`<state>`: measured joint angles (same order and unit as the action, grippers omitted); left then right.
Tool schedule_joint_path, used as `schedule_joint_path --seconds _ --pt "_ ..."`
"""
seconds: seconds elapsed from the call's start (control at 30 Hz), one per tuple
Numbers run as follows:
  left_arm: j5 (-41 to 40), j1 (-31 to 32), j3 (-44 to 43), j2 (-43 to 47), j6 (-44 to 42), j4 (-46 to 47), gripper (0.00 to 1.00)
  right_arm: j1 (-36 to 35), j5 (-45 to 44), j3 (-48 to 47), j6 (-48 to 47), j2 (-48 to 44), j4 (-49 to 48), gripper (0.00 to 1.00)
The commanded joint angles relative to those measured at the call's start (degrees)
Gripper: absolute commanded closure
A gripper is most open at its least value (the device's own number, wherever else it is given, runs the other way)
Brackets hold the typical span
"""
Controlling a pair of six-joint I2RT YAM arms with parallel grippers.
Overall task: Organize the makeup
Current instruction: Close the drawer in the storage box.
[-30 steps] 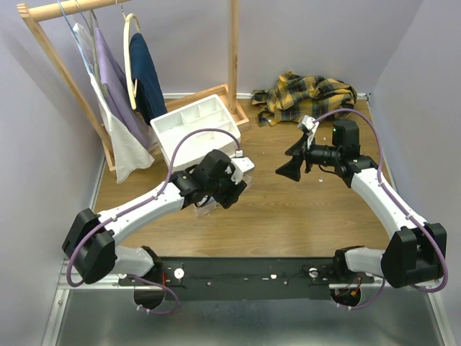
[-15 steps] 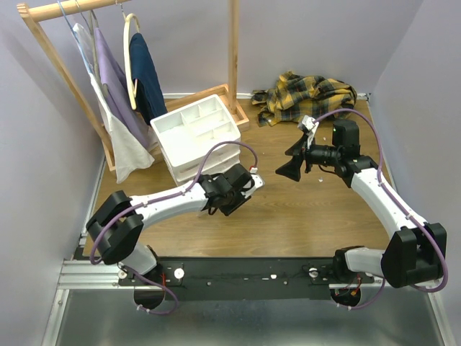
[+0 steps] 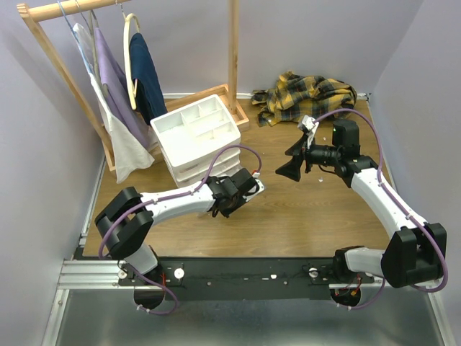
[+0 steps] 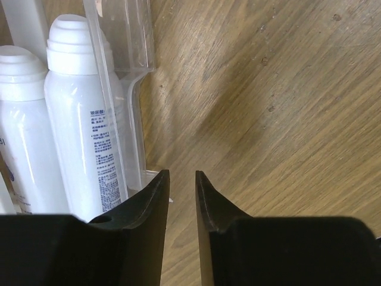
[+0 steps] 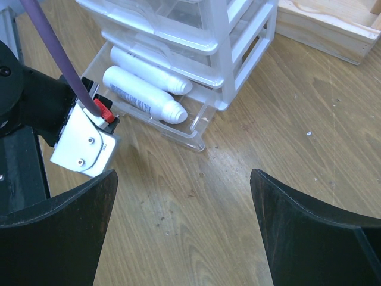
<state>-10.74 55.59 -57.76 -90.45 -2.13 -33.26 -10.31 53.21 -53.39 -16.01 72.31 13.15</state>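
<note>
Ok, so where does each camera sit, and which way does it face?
Top external: above and behind the bases, looking down on the table; left arm and right arm show.
Left wrist: on that arm, facing down past the narrowly parted left tool at the pulled-out drawer.
Right wrist: facing down through the wide-open right tool at that drawer.
Shared: both wrists see the white bottles.

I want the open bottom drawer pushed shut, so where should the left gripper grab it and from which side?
Take the bottom drawer by its clear front wall, at the top rim, coming from the table side in front. The wall is thin and upright, so the left gripper can straddle it; two white bottles lie close behind, so go shallow.
</note>
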Motion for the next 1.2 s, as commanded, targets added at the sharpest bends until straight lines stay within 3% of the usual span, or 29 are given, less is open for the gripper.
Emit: schedule_joint_path --seconds 0.0,1.17 --pt "-2.09 0.48 -2.01 -1.21 -0.51 -1.20 0.69 -0.15 -0.30 -2.16 -0.51 -0.51 0.21 0.00" --pt "-3.06 0.83 -2.54 -2.71 -0.42 -2.08 0.71 -0.24 -0.12 -2.07 -0.60 -0.51 0.21 0.00"
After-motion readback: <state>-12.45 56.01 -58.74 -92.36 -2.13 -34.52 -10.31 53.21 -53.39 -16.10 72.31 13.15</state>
